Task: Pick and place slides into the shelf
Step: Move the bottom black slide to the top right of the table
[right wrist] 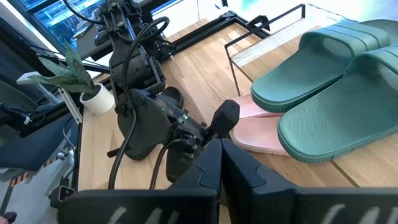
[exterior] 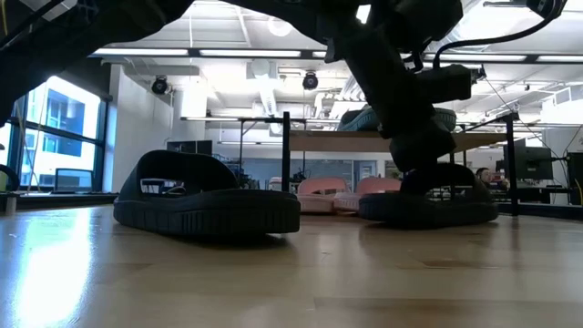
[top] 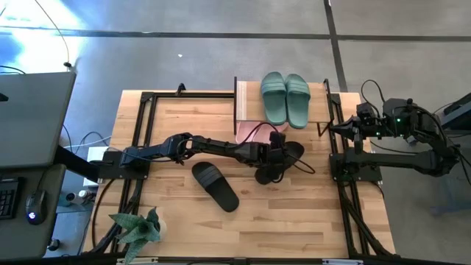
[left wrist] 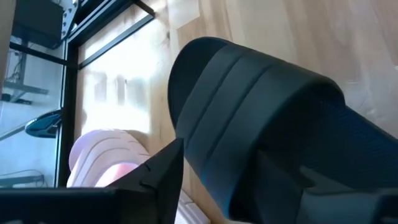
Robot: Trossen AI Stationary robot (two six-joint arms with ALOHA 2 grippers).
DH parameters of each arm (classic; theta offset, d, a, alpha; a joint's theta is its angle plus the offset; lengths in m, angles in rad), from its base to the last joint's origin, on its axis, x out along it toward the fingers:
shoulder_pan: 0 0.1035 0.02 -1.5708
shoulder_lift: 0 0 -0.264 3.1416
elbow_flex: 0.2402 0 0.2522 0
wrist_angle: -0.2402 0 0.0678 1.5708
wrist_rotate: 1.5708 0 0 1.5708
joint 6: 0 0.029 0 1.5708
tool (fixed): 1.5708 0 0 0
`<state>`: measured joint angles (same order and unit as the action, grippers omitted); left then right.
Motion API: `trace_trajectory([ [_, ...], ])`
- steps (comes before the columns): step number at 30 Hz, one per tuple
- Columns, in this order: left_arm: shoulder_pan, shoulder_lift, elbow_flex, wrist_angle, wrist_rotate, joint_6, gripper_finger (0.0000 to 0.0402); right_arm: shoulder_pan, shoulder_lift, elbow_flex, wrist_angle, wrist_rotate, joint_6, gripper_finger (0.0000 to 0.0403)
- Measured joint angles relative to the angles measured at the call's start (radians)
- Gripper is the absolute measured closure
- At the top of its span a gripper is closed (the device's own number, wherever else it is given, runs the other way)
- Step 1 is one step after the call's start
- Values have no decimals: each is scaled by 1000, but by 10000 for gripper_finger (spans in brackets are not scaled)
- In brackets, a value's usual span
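Ribbed black slide point(left wrist: 261, 124) with one wide strap on tabletop point(top: 294, 221).

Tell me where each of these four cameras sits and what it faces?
High: overhead, facing down on table, both arms, green slides atop shelf.
Low: tabletop level, facing two black slides, an arm.
Left wrist: over a black slide; own fingers.
Right wrist: faces green slides, left arm.
Shared: pink slides.

2 black slides point(exterior: 208, 202) on table, shelf point(exterior: 383, 141) behind
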<state>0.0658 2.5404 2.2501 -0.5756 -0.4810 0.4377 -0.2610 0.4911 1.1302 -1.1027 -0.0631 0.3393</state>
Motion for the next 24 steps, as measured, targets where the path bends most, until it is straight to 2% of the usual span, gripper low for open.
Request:
trace_trajectory([
  [22, -7, 0, 0, -14, 2, -53, 197, 0, 0, 0, 0, 0, 0, 401],
  [24, -8, 0, 0, -31, 31, -53, 190, 0, 0, 0, 0, 0, 0, 401],
])
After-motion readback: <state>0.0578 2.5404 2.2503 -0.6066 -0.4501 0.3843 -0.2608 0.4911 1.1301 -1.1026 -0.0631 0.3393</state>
